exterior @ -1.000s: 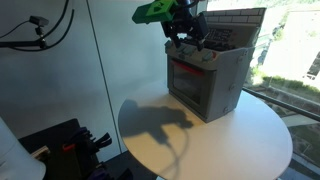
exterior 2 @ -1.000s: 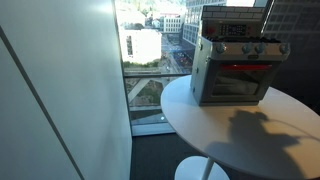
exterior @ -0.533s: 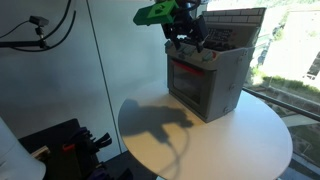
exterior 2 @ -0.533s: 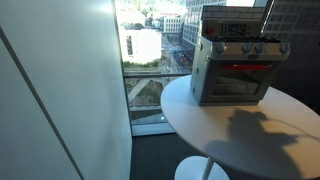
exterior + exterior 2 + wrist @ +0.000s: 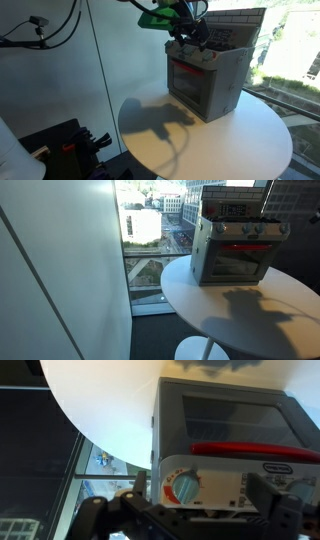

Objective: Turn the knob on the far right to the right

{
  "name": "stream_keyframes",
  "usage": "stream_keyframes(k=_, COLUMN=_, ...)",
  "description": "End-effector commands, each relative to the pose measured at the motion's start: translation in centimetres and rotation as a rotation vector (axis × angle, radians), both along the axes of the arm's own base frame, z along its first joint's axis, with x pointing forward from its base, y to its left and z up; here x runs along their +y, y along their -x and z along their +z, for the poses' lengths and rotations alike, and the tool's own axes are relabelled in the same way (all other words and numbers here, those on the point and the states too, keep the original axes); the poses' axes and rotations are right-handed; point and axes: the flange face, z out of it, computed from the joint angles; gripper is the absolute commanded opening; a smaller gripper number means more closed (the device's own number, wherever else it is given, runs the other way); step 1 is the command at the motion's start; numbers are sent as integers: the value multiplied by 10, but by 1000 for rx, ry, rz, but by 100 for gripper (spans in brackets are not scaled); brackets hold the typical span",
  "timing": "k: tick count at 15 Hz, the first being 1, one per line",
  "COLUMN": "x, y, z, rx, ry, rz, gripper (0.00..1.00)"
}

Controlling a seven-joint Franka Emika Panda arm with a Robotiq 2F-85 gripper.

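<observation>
A grey toy oven (image 5: 205,85) with a red handle stands on a round white table (image 5: 250,150); it also shows in an exterior view (image 5: 235,255). A row of small pale knobs runs along its front strip, and the knob at the right end (image 5: 281,226) is tiny there. In the wrist view, which seems upside down, the knob (image 5: 183,487) has a pale face and red markings, at the end of the strip. My gripper (image 5: 215,510) is open, with the knob between its fingers and apart from them. In an exterior view my gripper (image 5: 185,42) hangs at the oven's top front edge.
The oven sits near the table's far rim, next to a large window (image 5: 150,240) with a drop to the street. A white wall (image 5: 110,50) and dark equipment (image 5: 70,140) stand beside the table. The table (image 5: 250,310) has bare surface in front of the oven.
My arm has shifted slightly above the oven, the green part moving a little. The oven and knobs have not moved.
</observation>
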Motion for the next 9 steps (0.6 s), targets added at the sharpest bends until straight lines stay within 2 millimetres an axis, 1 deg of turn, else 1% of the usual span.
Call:
stream_keyframes(k=1, x=1, y=-15, z=0, rx=-55, ry=-18, rz=-48, gripper=100)
stream_keyframes(k=4, x=1, y=-23, z=-8, rx=-91, ry=-15, rz=-73, gripper=100)
stream_keyframes(k=9, x=6, y=-38, z=-19, rx=-134, ry=-33, rz=-104, gripper=100)
